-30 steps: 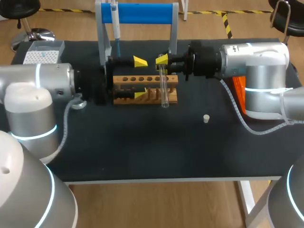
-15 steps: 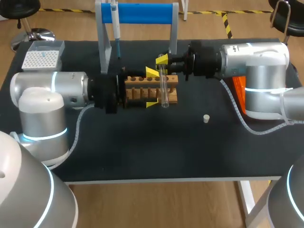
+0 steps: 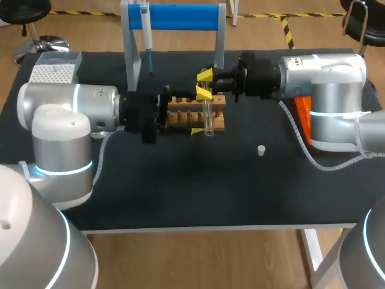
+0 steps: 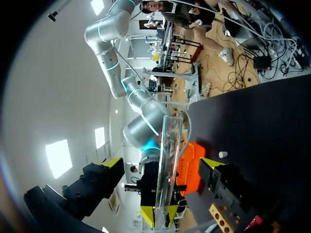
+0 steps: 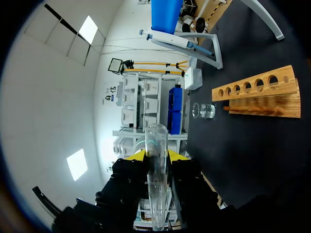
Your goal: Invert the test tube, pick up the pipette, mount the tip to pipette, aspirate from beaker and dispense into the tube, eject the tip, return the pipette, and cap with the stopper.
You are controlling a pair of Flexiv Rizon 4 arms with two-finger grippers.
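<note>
The right tool (image 5: pixel 156 156) clamps one test tube (image 3: pixel 208 117) beside one wooden rack (image 3: pixel 183 100). The left tool (image 3: pixel 200 112) gapes around the tube. One stopper (image 3: pixel 261 150) lies apart.

Left arm (image 3: pixel 72 108) and right arm (image 3: pixel 319 75) lie level over the desk's (image 3: pixel 180 186) far half. Left end effector (image 3: pixel 200 112) gapes, its 2 fingers straddling the tube (image 3: pixel 208 120); right end effector (image 3: pixel 206 77) clamps it.
</note>
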